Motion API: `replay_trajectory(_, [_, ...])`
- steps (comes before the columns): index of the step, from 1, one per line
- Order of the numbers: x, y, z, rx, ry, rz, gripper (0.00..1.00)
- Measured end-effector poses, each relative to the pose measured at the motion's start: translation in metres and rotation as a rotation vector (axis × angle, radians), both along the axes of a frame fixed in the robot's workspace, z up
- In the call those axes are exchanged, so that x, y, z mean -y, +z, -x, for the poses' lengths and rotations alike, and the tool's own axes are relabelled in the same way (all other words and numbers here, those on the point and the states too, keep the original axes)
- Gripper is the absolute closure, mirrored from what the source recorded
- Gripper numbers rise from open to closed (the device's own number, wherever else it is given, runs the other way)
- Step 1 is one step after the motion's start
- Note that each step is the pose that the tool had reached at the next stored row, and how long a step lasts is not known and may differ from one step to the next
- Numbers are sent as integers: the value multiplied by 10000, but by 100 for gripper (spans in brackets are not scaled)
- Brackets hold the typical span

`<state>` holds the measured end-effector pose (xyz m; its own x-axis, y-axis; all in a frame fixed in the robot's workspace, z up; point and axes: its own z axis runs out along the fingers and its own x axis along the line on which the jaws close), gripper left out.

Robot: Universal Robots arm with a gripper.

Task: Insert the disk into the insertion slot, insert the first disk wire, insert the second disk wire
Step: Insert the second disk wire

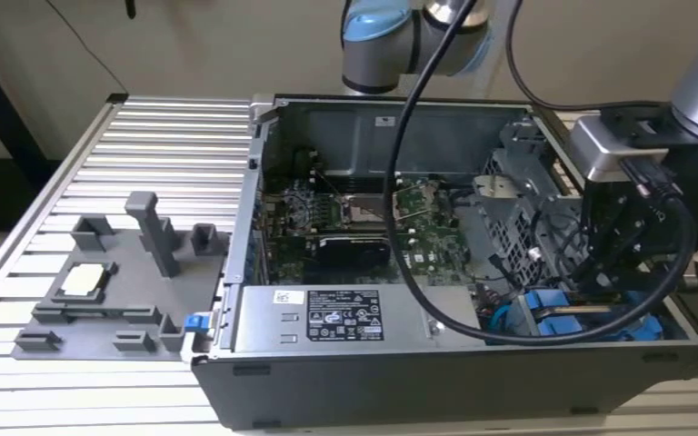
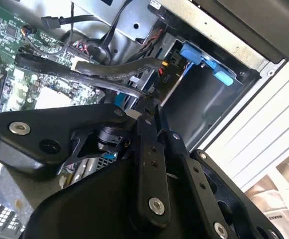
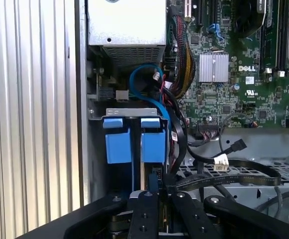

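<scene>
Disk [image 3: 134,142] seated in insertion slot [image 3: 97,149] | claw [image 3: 151,191] pressed together at its blue edge

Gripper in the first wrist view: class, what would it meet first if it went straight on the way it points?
Probably the blue-framed disk, directly ahead of the gripper; black cables run close beside that line, and depth is unclear.

arm [image 1: 380,41]: silver-grey tubes, light blue caps on joints. thick black cable [image 1: 413,182] looping off it. silver block at wrist [image 1: 610,145], black housing under that. claw [image 2: 146,107] all matte black, flat link bars with round silver screw heads in both wrist views, chunky rounded black body behind.
</scene>
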<state>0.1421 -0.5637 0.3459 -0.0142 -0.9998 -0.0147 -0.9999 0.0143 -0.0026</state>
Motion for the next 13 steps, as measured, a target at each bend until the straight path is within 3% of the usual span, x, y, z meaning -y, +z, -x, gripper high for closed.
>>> replay_trajectory(13, [0,-42,-24,-47,-160,-64,84])
